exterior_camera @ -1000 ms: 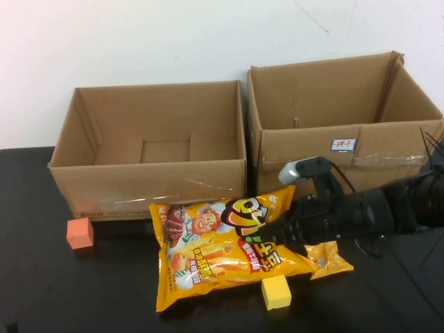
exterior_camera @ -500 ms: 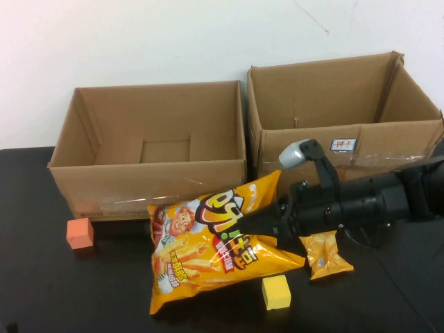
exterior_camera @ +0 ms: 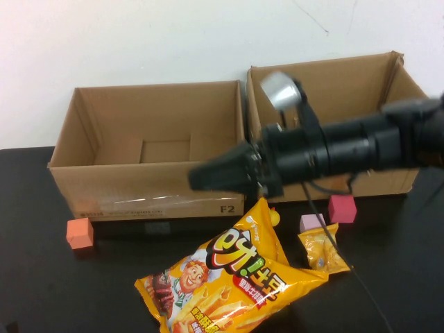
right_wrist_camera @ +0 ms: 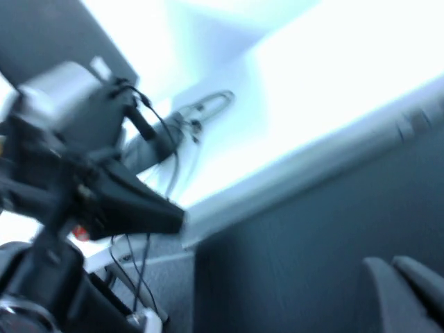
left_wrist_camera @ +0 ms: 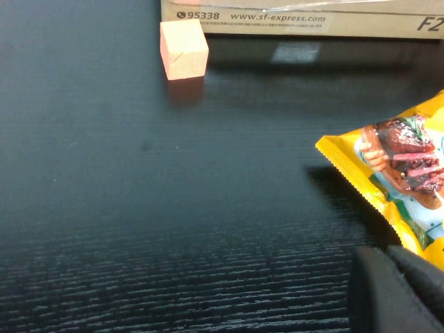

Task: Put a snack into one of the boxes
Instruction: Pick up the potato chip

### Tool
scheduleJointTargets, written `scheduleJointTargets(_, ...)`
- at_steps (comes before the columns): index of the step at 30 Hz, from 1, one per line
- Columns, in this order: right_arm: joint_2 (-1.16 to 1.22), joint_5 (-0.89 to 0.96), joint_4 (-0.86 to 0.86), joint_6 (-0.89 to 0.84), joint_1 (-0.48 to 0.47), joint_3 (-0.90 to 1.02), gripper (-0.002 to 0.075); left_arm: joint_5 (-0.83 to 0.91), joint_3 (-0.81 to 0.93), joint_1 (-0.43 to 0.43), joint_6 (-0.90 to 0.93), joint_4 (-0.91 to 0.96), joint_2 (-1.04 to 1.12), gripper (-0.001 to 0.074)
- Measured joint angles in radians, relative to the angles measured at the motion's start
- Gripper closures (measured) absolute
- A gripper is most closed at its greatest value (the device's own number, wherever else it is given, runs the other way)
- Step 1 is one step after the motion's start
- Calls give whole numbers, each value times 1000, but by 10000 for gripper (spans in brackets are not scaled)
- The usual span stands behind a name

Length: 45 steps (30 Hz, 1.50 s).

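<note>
A large yellow snack bag lies on the black table, one corner pointing toward the boxes near the right arm. It also shows in the left wrist view. My right gripper is raised in front of the left cardboard box, blurred, above the bag. In the right wrist view my right gripper has its fingers together with nothing between them. A second open box stands at the right. My left gripper is shut, high over the table beside the bag's corner.
A small orange snack pack lies right of the bag. Two pink cubes sit before the right box. An orange cube sits by the left box's front left corner, and it shows in the left wrist view.
The right arm rose and swung left, up to box height. The bag dropped lower and to the left, away from the gripper. The pink cubes came into view; the yellow cube is now hidden.
</note>
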Motion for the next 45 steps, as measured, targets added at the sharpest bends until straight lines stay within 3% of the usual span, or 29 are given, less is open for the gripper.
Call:
scheduleJointTargets(5, -18, -8, -112, 113, 23, -109, 720, 0, 0, 0, 0, 0, 0, 738)
scheduleJointTargets(10, -27, -175, -550, 466, 25, -127, 688, 0, 0, 0, 0, 0, 0, 737)
scheduleJointTargets(13, -27, -201, -822, 616, 28, -127, 538, 0, 0, 0, 0, 0, 0, 737)
scheduleJointTargets(18, 14, -266, -998, 741, 46, -127, 139, -1, 0, 0, 0, 0, 0, 738)
scheduleJointTargets(21, 69, -331, -998, 780, 49, -127, 66, -1, 0, 0, 0, 0, 0, 738)
scheduleJointTargets(27, 177, -368, -890, 817, 49, -127, 38, -2, 0, 0, 0, 0, 0, 738)
scheduleJointTargets(33, 247, -362, -836, 825, 49, -131, 39, -2, 0, 0, 0, 0, 0, 738)
scheduleJointTargets(35, 254, -354, -818, 827, 49, -135, 85, -2, 0, 0, 0, 0, 0, 737)
scheduleJointTargets(38, 254, -345, -794, 827, 49, -135, 256, -2, 0, 0, 0, 0, 0, 738)
scheduleJointTargets(42, 254, -331, -725, 829, 49, -135, 556, -2, 0, 0, 0, 0, 0, 737)
scheduleJointTargets(45, 254, -300, -665, 809, 49, -135, 656, -2, 0, 0, 0, 0, 0, 737)
